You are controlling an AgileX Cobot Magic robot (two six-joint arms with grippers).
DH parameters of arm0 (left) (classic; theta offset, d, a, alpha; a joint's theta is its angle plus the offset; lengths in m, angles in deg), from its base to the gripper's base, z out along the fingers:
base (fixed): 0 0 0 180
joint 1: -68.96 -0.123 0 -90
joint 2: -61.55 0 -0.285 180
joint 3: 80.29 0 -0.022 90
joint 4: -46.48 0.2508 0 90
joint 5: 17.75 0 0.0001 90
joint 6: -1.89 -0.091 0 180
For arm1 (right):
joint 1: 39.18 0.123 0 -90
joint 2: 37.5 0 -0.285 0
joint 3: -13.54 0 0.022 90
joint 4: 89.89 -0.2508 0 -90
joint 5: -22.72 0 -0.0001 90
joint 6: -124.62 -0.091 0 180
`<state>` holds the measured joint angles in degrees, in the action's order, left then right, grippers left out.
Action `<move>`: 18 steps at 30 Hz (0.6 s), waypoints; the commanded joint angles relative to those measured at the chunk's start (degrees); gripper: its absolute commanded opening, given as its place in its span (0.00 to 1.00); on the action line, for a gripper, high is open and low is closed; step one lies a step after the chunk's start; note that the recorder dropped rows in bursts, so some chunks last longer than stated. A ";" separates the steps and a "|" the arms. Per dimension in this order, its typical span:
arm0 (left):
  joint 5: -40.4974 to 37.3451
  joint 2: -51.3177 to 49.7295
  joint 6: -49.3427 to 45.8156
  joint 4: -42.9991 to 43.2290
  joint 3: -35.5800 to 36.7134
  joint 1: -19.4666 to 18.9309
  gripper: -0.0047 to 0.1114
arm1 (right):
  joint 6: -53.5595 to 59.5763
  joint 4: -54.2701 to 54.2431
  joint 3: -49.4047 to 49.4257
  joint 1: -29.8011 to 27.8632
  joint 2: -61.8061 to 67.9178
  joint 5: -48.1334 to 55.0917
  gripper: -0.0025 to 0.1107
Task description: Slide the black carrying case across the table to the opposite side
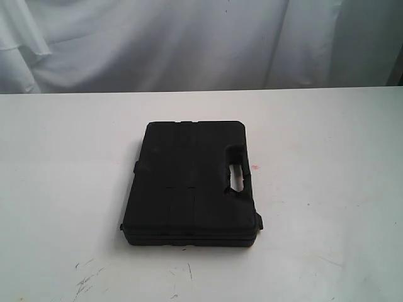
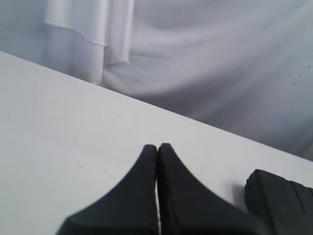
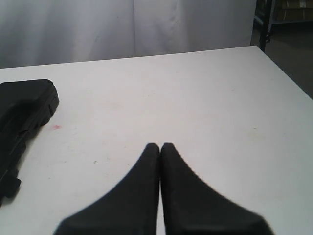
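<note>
The black carrying case (image 1: 192, 182) lies flat near the middle of the white table (image 1: 56, 157), its handle cutout toward the right. Neither arm shows in the exterior view. In the left wrist view my left gripper (image 2: 157, 147) is shut with nothing between its fingers, above bare tabletop, and a corner of the case (image 2: 281, 200) shows off to one side, apart from it. In the right wrist view my right gripper (image 3: 160, 146) is shut and empty too, with the case (image 3: 22, 110) lying well away from it.
A white cloth backdrop (image 1: 189, 38) hangs behind the table's far edge. A small red spot (image 1: 255, 167) sits just right of the case and dark scuff marks (image 1: 88, 280) lie near the front edge. The table's right edge (image 3: 286, 78) drops to a dark floor.
</note>
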<state>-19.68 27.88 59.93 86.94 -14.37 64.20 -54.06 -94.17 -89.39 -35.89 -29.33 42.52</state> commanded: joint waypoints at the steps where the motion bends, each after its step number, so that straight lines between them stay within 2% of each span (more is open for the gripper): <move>1: -0.34 5.09 -0.06 -0.92 1.88 -1.02 0.04 | 0.19 0.33 0.14 0.00 -0.38 -0.06 0.02; 5: -2.49 7.23 0.60 -1.34 1.95 -1.02 0.04 | 0.19 0.33 0.14 0.00 -0.38 -0.06 0.02; 9: -2.70 8.52 -0.89 -7.59 1.95 -1.02 0.04 | 0.19 0.33 0.14 0.00 -0.38 -0.06 0.02; 10: -3.30 10.14 -7.29 -13.84 2.10 -1.02 0.04 | 0.19 0.33 0.14 0.00 -0.38 -0.06 0.02; 11: -4.47 11.82 -19.95 -25.05 2.79 -1.02 0.04 | 0.19 0.33 0.14 0.00 -0.38 -0.06 0.02; 12: -6.01 12.50 -25.68 -29.61 2.91 -1.02 0.04 | 0.19 0.33 0.14 0.00 -0.38 -0.06 0.02; 13: -8.65 13.80 -36.06 -37.05 3.04 -1.02 0.04 | 0.19 0.33 0.14 0.00 -0.38 -0.06 0.02; 15: -11.76 16.35 -50.24 -43.90 3.04 -1.02 0.04 | 0.19 0.33 0.14 0.00 -0.38 -0.06 0.02; 18: -15.55 18.93 -54.41 -44.18 3.16 -1.02 0.04 | 0.19 0.33 0.14 0.00 -0.38 -0.06 0.02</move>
<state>-32.44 45.24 10.19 44.49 -11.55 63.36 -54.06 -94.17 -89.39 -35.89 -29.33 42.52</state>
